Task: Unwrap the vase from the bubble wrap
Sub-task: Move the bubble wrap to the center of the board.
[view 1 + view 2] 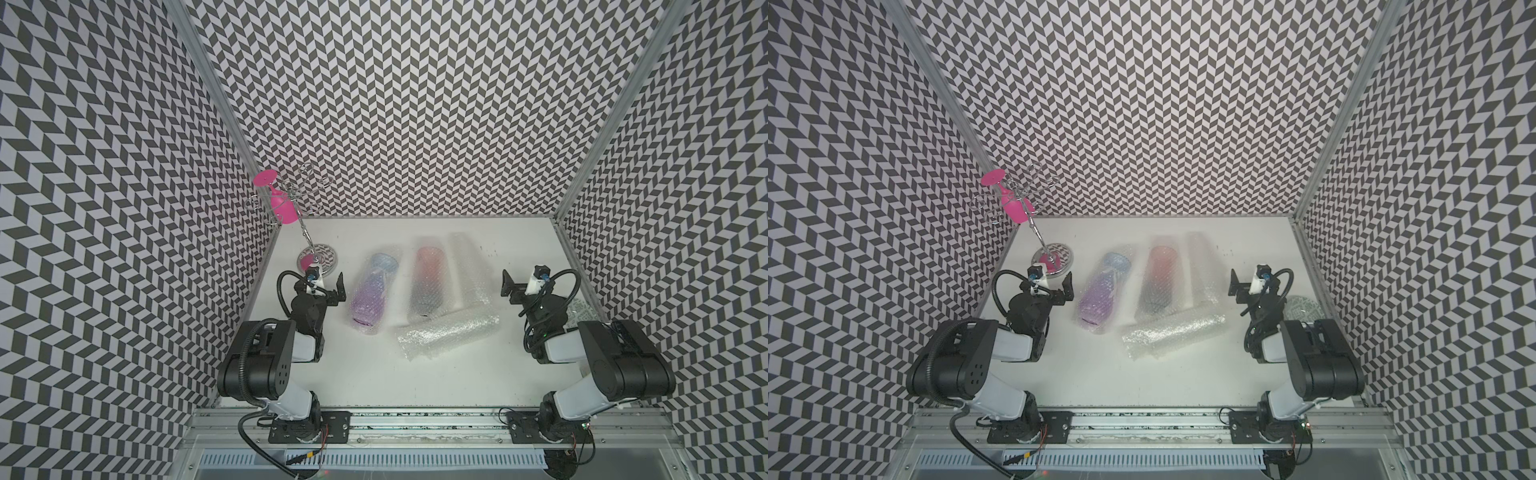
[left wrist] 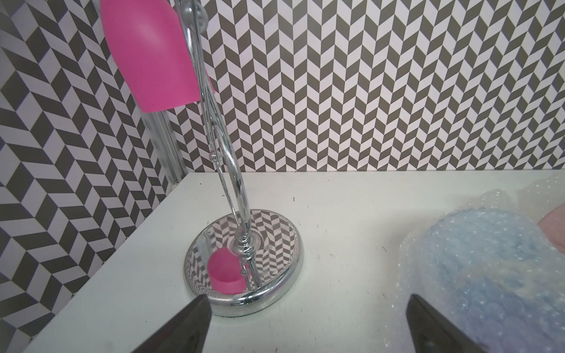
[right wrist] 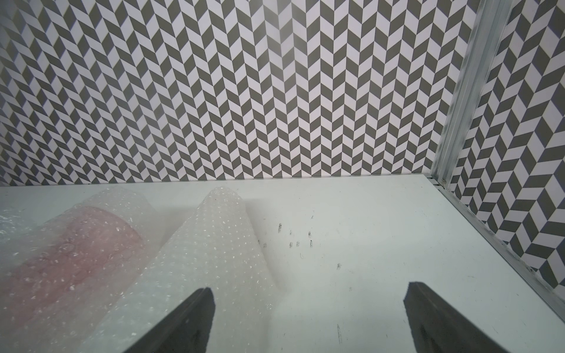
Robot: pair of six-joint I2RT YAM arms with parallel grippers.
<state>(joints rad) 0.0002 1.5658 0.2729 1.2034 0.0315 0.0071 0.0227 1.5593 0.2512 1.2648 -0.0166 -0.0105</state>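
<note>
Two wrapped vases lie mid-table in both top views. A blue-to-purple vase [image 1: 372, 293] [image 1: 1100, 295] [image 2: 489, 275] lies to the left of a red-to-dark vase [image 1: 428, 282] [image 1: 1156, 282] [image 3: 70, 244]. Each is inside clear bubble wrap [image 1: 415, 249]. Right of the red vase lies a whitish bubble-wrap roll [image 1: 467, 266] [image 1: 1200, 262] [image 3: 220, 238]. Another roll [image 1: 449, 334] [image 1: 1173, 332] lies crosswise in front of them. My left gripper [image 1: 328, 286] [image 1: 1055, 286] [image 2: 308, 301] stands open just left of the blue vase, holding nothing. My right gripper [image 1: 519, 286] [image 1: 1248, 286] [image 3: 308, 295] stands open and empty, right of the rolls.
A chrome glass rack stands at the back left on a mirrored round base [image 1: 318, 257] [image 1: 1054, 259] [image 2: 244, 269], close ahead of my left gripper. A pink glass [image 1: 278, 203] [image 2: 149, 55] hangs upside down from it. A patterned round disc [image 1: 582, 309] [image 1: 1304, 307] lies by the right arm. Chevron walls enclose three sides.
</note>
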